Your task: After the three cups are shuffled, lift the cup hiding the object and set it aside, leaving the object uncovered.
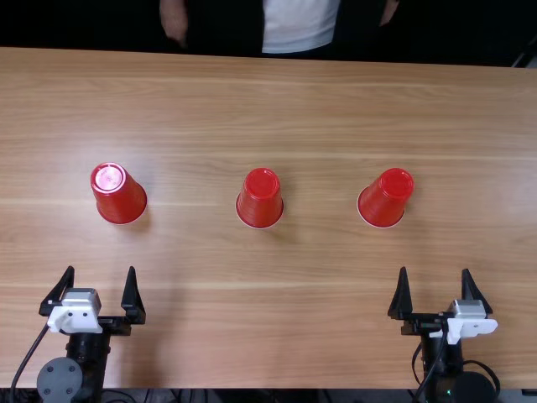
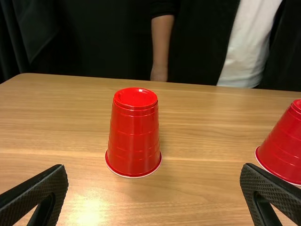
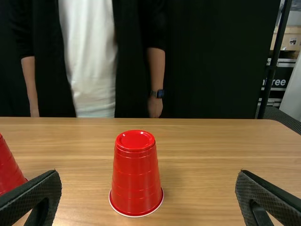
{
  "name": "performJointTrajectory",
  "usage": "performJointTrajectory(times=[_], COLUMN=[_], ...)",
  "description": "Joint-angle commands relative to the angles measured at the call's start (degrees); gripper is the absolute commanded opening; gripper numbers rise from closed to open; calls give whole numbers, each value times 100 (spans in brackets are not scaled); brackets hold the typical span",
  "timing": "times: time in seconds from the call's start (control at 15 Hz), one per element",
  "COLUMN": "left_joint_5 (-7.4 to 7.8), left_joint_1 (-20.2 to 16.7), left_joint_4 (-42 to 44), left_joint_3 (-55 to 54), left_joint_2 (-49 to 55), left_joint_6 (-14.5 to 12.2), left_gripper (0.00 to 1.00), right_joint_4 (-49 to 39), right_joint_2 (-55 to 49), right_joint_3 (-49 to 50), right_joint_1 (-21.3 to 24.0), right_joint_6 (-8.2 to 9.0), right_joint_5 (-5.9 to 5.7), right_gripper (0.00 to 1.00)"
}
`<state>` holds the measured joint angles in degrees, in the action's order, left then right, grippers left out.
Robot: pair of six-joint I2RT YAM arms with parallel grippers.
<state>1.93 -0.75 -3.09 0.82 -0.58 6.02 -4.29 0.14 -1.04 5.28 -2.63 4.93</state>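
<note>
You have three red plastic cups standing upside down, rims flat on the wooden table (image 1: 268, 101), in a row across its middle and well apart from one another. The left cup (image 1: 118, 195) sits straight ahead of the left gripper (image 1: 99, 273), the right cup (image 1: 386, 198) sits ahead of the right gripper (image 1: 434, 273) and slightly inward of it, and the middle cup (image 1: 259, 199) stands between them, roughly centred on the table. None of the cups is lifted or tilted, and you cannot tell from these views which one covers the object. Both grippers hover near the table's near edge, on your side of the cup row and apart from every cup. The left gripper's two flat fingers are spread wide with nothing between them, and in its wrist view the left cup stands in the gap beyond them. The right gripper is just as wide apart and holds nothing, with the right cup framed beyond its fingers.
</note>
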Motion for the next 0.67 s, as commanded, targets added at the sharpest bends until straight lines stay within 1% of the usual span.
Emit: performJointTrajectory(times=[0.0, 0.07, 0.2, 0.27, 0.4, 0.53, 0.6], left_joint_5=[70, 49, 60, 60, 81, 70, 70], left_joint_1=[-12, -12, -12, -12, -12, -4, -4], left_joint_4=[-7, -7, -7, -7, 56, 3, -28], left_joint_3=[-82, -82, -82, -82, -82, -82, 94], left_joint_2=[58, 58, 58, 58, 58, 58, 58], left_joint_6=[-75, -96, -85, -43, -75, -75, -75], left_gripper=[100, 100, 100, 100, 100, 100, 100], right_joint_4=[-28, -28, -28, -28, -49, -28, -28], right_joint_2=[-14, -14, -14, -14, -14, -14, -14], right_joint_3=[16, 16, 42, 60, 60, -2, -54], right_joint_1=[-27, -27, -27, -36, -27, 43, 61], right_joint_6=[21, -11, 0, 21, 0, -21, -32], right_joint_5=[24, 66, 77, 66, 24, 13, 13], right_gripper=[100, 100, 100, 100, 100, 100, 100])
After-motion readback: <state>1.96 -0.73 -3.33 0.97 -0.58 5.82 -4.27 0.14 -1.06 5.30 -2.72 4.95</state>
